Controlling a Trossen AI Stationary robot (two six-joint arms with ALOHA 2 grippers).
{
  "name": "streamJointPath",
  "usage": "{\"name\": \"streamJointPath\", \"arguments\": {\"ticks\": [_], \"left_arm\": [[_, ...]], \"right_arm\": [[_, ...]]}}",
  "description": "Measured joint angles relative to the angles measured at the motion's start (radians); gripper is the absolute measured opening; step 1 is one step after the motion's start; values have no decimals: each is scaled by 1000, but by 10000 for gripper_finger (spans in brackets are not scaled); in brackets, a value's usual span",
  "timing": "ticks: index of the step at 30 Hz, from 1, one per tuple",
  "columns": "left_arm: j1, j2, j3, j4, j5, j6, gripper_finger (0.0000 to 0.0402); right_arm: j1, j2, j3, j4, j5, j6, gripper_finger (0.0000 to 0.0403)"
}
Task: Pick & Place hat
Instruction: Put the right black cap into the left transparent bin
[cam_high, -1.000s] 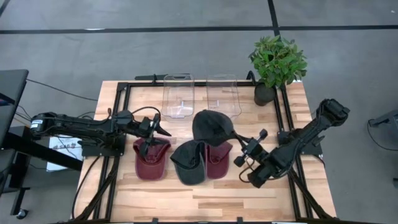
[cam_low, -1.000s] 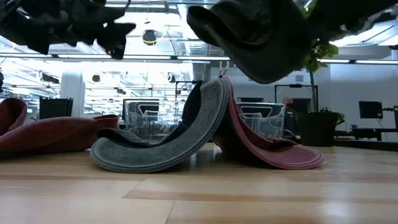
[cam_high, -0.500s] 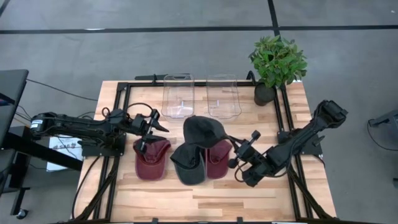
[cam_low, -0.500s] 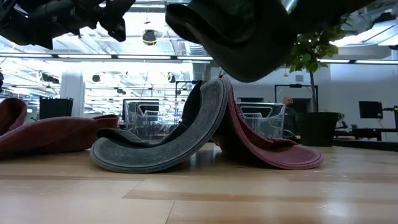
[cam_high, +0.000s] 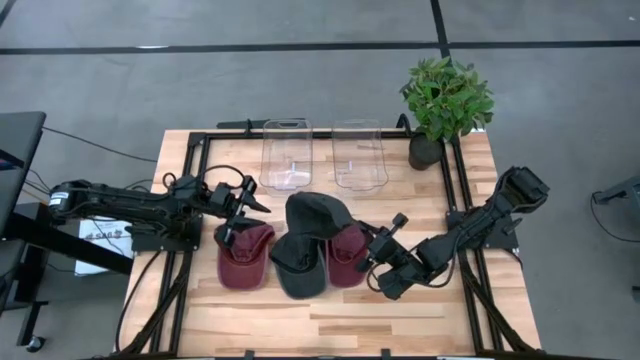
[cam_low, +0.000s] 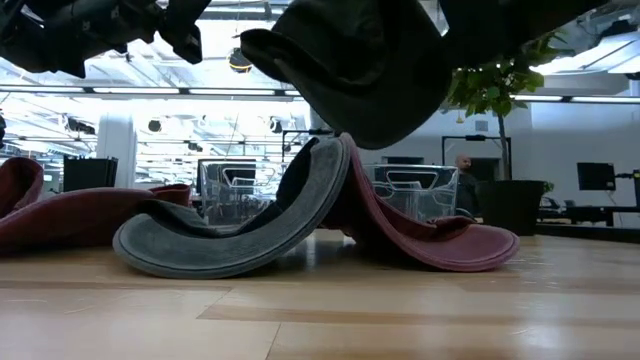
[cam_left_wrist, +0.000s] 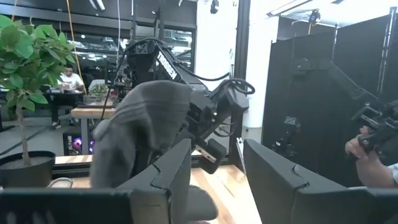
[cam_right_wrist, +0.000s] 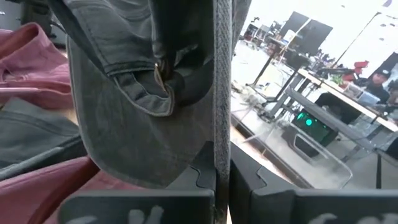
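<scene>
Hat (cam_high: 312, 214), soft dark grey fabric, hangs crumpled from right fingers (cam_right_wrist: 205, 177).

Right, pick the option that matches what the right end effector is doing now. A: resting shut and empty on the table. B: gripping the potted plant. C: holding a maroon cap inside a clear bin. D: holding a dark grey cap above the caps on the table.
D: the right end effector is shut on the dark grey cap, which hangs clear above the grey and maroon caps in the low view.
</scene>
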Motion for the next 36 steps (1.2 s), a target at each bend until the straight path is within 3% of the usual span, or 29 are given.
{"name": "streamJointPath", "arguments": {"ticks": [11, 20, 25, 36], "left_arm": [[0, 31, 0, -2, -11, -28, 145], [1, 159, 0, -3, -49, -33, 145], [2, 173, 0, -2, -127, -53, 145], [2, 172, 0, -2, -125, -55, 145]], "right_arm": [[2, -1, 0, 197, -1, -234, 1], [32, -1, 0, 200, -6, -267, 1], [58, -2, 0, 201, -1, -281, 1], [63, -2, 0, 201, -2, -291, 1]]}}
